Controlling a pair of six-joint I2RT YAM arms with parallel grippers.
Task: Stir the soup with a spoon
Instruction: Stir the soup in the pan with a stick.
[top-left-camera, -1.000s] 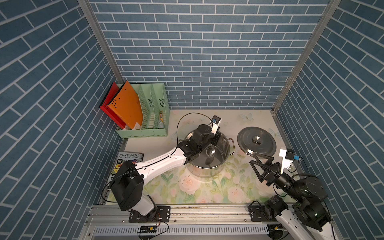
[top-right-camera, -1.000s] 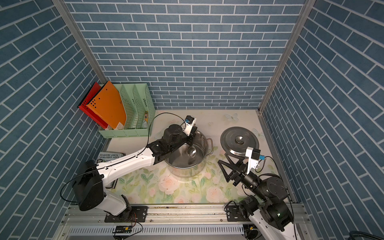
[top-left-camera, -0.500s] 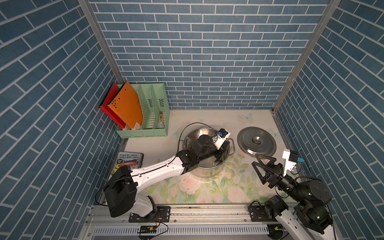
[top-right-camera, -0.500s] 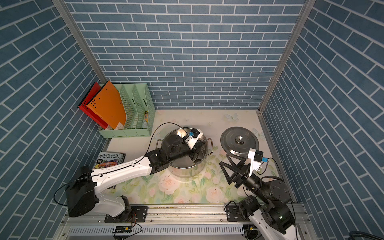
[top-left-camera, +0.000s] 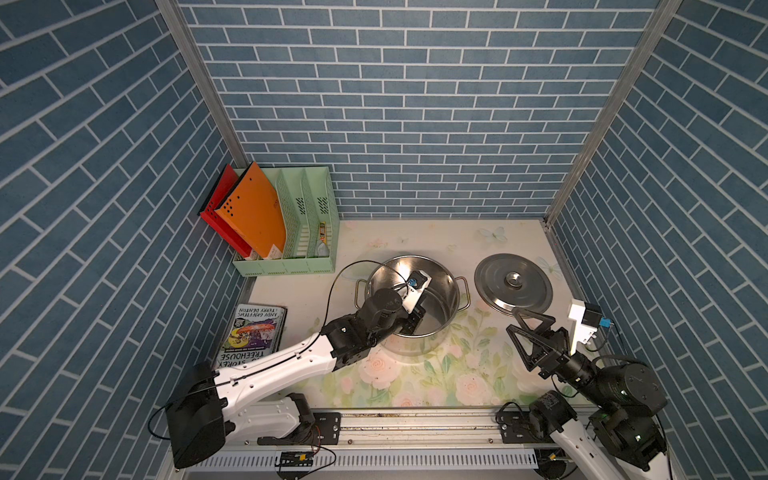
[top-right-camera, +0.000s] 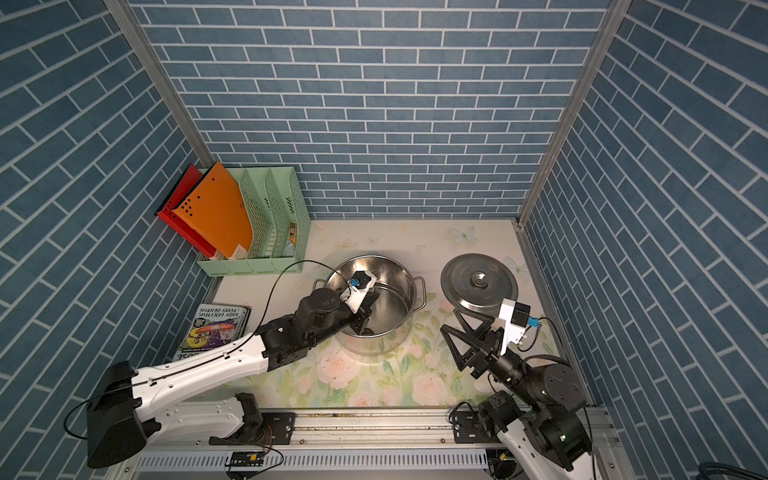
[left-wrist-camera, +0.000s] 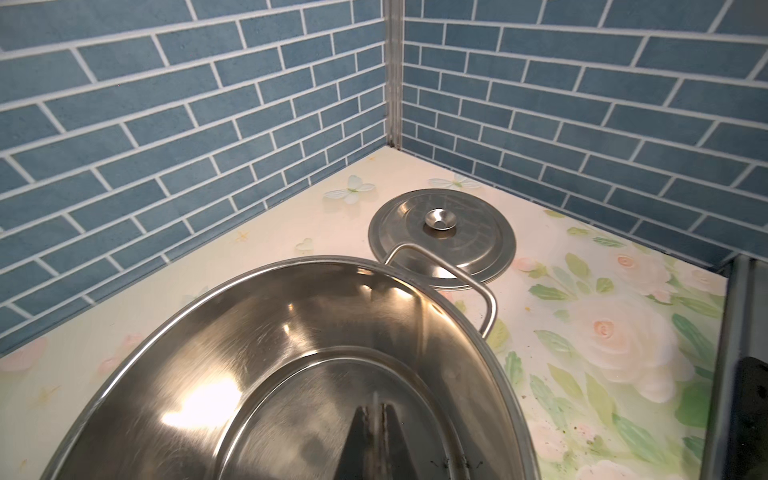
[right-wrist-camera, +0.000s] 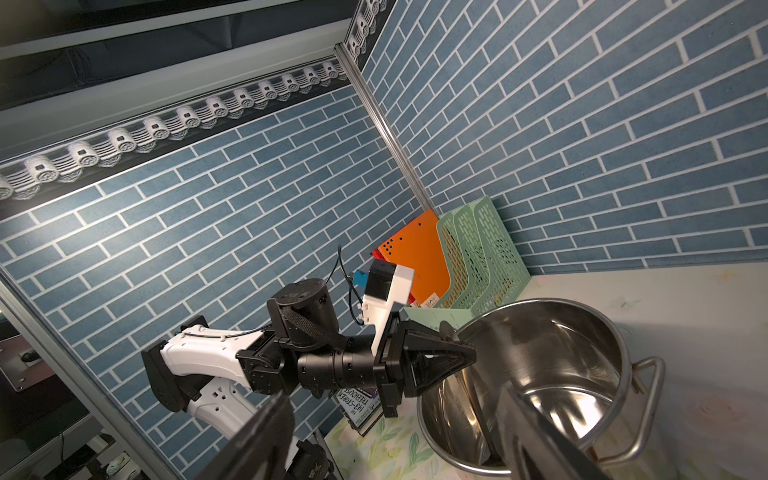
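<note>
Spoon (right-wrist-camera: 483, 417) tilted down into pot (top-left-camera: 444, 291), thin dark handle clamped in L gripper (right-wrist-camera: 471, 355), jaws together on it; bowl end low by near wall, mostly hidden. Vs a sec ago: swept from pot's far side, round past the R side, to near side, approx half a lap, so stirring prob. well underway. No liquid seen inside, just bare shiny steel. Lid (top-left-camera: 513, 282) flat on mat (top-left-camera: 415, 374) beside pot. R gripper (top-left-camera: 512, 321) near lid, jaws apart, empty.
</note>
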